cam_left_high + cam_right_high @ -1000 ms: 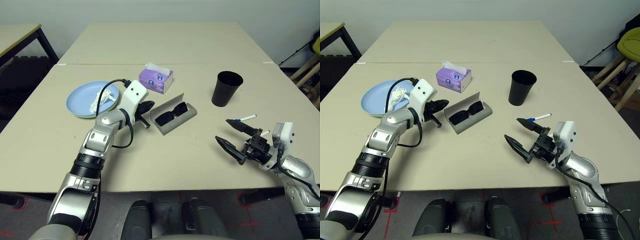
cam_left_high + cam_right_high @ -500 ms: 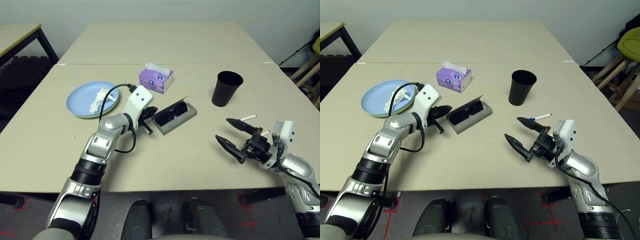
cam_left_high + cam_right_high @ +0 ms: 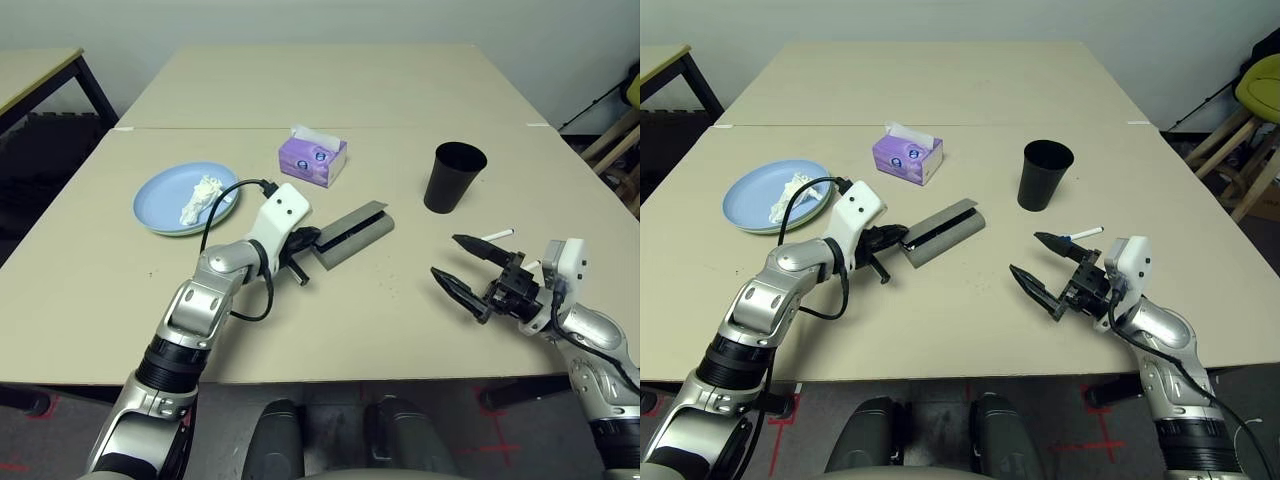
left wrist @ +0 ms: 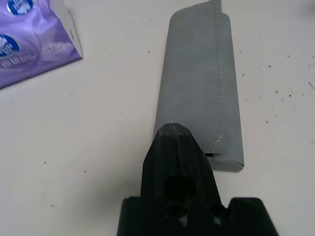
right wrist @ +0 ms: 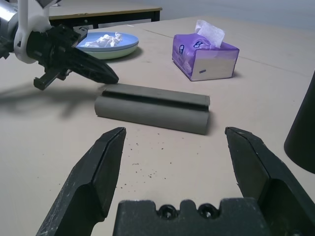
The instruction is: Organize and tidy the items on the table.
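Left wrist view: smooth grey oblong glasses case [image 4: 202,101], stitched flap not quite shut.

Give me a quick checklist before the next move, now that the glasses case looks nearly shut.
1. Glasses case lid down: ok, folded over with only a thin slit along the edge.
2. Left hand free of the case: cannot tell, its shut tips sit right at the case's end.
3. Right hand ready: ok, open and holding nothing.
4. Marker reachable: ok, lying just beyond the right hand.
5. Black cup upright: ok.
6. Tissue on the blue plate: ok.
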### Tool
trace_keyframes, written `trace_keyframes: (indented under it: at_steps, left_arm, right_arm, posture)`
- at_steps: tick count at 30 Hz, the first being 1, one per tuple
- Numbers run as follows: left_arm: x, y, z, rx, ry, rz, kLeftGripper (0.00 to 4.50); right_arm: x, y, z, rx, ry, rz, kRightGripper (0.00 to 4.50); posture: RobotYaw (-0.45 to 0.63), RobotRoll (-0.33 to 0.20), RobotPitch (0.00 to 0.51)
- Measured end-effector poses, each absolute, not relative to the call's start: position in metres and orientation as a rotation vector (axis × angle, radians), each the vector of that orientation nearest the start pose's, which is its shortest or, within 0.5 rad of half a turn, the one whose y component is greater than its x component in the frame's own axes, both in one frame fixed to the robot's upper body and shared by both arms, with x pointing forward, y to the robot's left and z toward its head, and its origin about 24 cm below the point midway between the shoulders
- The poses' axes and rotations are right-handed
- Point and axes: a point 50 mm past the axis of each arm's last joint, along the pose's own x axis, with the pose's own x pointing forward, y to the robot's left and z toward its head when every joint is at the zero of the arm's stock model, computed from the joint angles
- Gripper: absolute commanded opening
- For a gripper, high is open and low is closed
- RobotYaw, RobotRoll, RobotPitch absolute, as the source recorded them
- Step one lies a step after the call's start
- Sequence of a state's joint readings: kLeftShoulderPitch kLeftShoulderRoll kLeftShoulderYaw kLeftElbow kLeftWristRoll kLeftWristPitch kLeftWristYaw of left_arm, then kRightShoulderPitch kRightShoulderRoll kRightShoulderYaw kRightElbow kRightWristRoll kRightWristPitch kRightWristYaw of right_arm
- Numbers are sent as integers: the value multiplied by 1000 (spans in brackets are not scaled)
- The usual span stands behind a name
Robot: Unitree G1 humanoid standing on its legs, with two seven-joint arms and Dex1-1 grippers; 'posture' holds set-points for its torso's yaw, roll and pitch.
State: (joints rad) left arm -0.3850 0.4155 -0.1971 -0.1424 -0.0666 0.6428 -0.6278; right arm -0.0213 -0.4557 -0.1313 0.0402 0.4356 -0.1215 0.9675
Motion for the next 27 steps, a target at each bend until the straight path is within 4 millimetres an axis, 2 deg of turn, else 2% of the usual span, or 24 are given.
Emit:
trace_keyframes:
  at_steps: [27]
  left_arm:
    - [288, 125, 96, 313, 295, -755, 37]
  right_arm:
    - [235, -225, 81, -111, -120, 830, 4500]
  posture:
    - [68, 0, 91]
